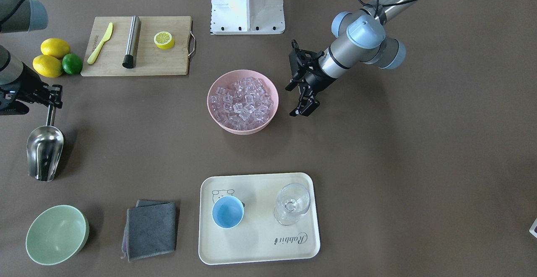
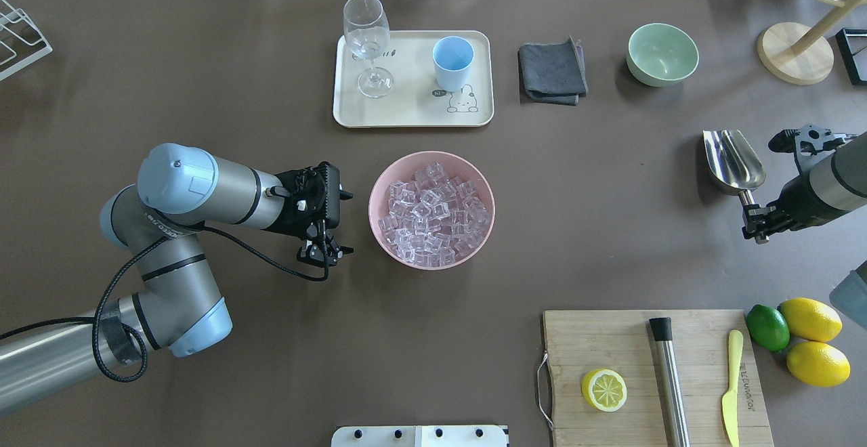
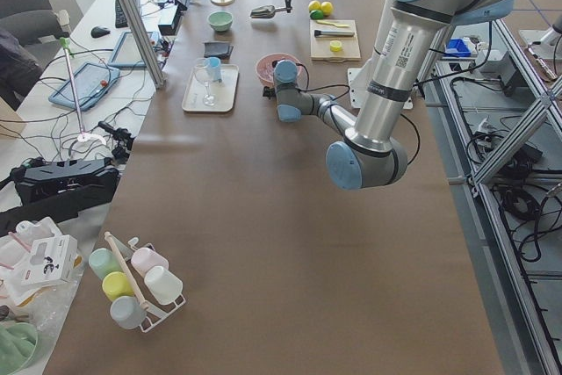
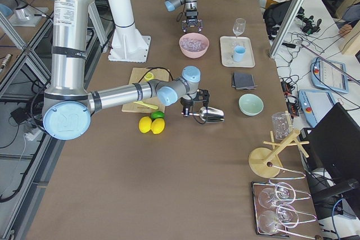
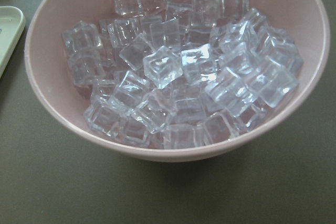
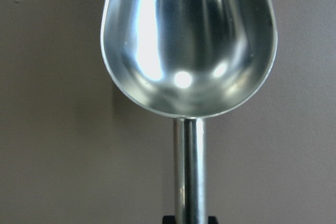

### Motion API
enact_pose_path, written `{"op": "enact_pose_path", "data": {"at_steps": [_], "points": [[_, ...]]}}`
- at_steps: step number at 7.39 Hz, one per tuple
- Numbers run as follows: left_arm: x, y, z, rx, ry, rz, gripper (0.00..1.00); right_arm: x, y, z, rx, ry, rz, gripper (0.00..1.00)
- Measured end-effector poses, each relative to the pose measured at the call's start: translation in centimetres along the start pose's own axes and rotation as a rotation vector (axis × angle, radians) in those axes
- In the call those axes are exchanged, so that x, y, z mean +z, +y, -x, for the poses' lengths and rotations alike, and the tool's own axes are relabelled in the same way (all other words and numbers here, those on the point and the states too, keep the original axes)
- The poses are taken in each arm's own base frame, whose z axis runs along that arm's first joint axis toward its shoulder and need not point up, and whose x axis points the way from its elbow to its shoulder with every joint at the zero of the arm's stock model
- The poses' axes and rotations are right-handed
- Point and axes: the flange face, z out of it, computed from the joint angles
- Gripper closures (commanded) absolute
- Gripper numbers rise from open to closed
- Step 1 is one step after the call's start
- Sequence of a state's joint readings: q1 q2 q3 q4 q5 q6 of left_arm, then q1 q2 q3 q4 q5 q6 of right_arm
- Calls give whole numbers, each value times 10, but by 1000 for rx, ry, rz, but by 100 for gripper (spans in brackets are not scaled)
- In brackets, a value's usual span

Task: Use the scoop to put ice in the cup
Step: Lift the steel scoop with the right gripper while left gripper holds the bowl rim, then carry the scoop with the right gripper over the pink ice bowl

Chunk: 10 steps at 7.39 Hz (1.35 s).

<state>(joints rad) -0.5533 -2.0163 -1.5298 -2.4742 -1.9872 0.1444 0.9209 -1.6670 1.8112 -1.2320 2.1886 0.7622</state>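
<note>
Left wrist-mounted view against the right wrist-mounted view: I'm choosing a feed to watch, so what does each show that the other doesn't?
Only the left wrist-mounted view shows the ice piled in the pink bowl, plus a corner of the cream tray at its left edge. Only the right wrist-mounted view shows the scoop, its trough empty and its handle running down to the right pincer at the bottom edge. Both share the brown table.
</note>
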Motion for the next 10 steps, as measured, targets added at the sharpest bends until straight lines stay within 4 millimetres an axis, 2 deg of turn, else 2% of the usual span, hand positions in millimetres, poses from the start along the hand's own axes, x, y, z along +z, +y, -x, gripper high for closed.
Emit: {"op": "enact_pose_path", "data": {"at_steps": [2, 4, 5, 8, 10], "points": [[0, 0, -1, -1, 2, 1, 2, -35, 11, 22, -66, 27, 22, 100], [-2, 0, 1, 1, -4, -7, 2, -74, 25, 38, -247, 59, 50, 100], [-4, -1, 2, 3, -8, -11, 2, -89, 28, 39, -333, 79, 43, 100], [-2, -1, 0, 3, -3, -11, 2, -115, 19, 22, -560, 136, 21, 100], [-1, -2, -1, 2, -1, -10, 2, -133, 17, 32, -675, 203, -7, 100]]}}
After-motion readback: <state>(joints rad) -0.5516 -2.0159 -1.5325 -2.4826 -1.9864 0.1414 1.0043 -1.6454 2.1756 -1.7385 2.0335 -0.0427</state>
